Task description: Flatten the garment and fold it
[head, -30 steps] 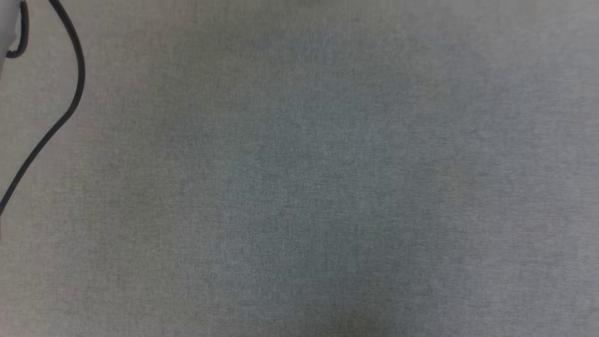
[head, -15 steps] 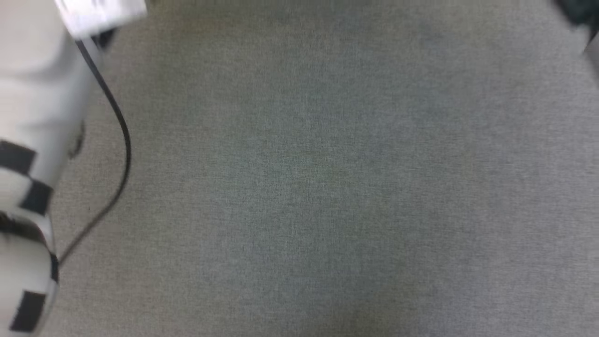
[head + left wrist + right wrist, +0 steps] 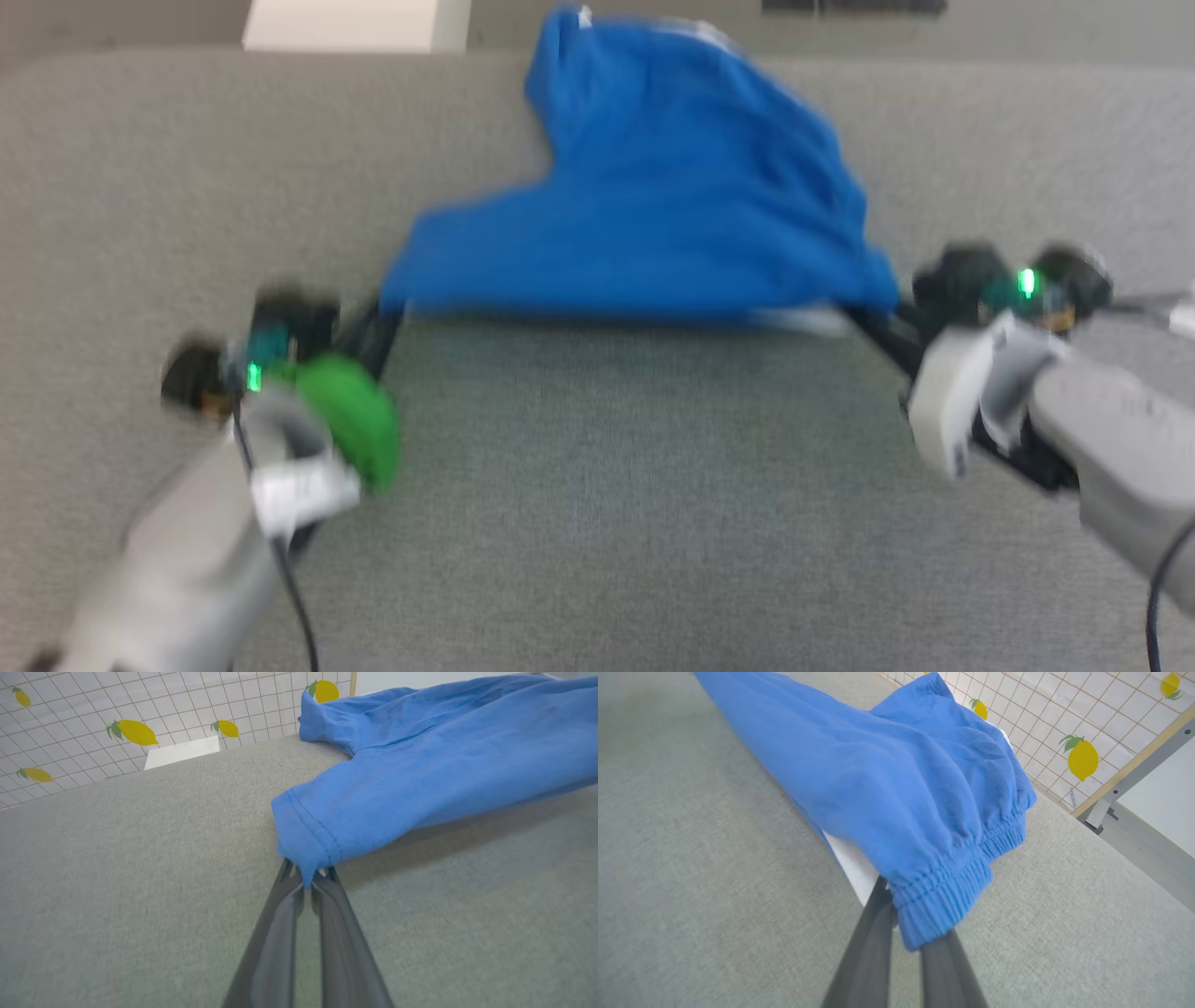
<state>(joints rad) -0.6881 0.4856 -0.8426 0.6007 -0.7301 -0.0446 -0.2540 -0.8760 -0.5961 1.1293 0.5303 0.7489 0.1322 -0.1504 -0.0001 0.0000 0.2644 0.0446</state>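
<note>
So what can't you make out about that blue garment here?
Head view: motion blur smears the garment; any print is unreadable.
Left wrist view: a hem corner covers the left gripper at its tips, hiding how deep the bite is.
Right wrist view: the waistband drapes over the right gripper, hiding its tips.

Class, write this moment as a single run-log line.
garment: blue, near edge stretched above grey table | left gripper: shut on hem corner | right gripper: shut on elastic band
</note>
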